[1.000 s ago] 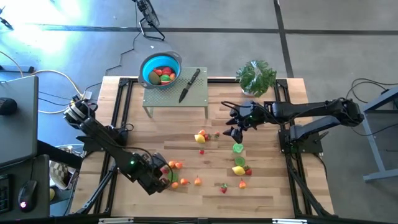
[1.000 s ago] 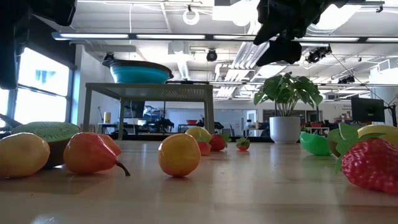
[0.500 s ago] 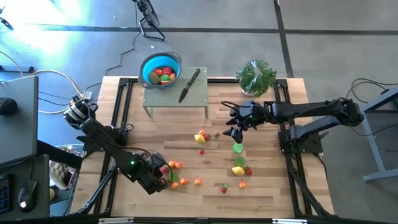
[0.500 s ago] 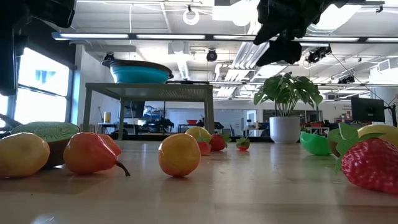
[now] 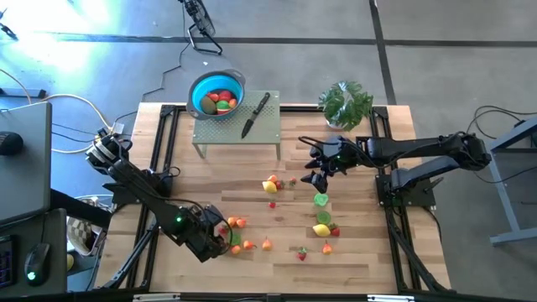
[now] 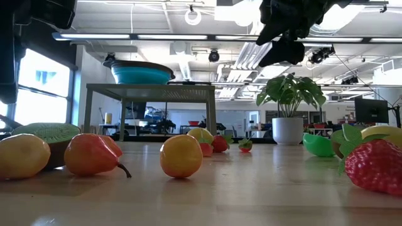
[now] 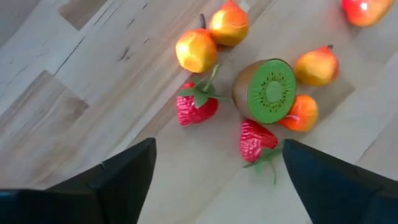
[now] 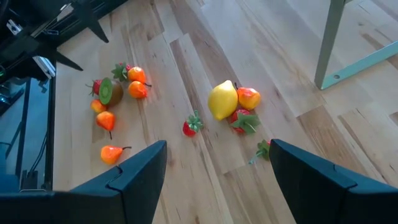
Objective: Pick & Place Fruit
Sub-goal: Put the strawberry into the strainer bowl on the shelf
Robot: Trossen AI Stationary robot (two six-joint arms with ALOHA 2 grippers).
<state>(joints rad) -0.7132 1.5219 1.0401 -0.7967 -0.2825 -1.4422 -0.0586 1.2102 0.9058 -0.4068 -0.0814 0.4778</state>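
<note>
While most of the small toy fruit pieces (image 5: 295, 214) lie scattered across the front half of the pale wooden counter (image 5: 352, 260), the left end effector (image 5: 225, 237) hangs with its fingers spread above a cluster near the front-left corner: a halved green kiwi (image 7: 266, 91), two red strawberries (image 7: 197, 107) and several orange pieces. The right end effector (image 5: 312, 165), fingers also spread and empty, hovers toward the right edge, angled toward a yellow lemon (image 8: 222, 101) farther off. More fruit sits in the round blue bowl (image 5: 201, 86) at the back edge.
</note>
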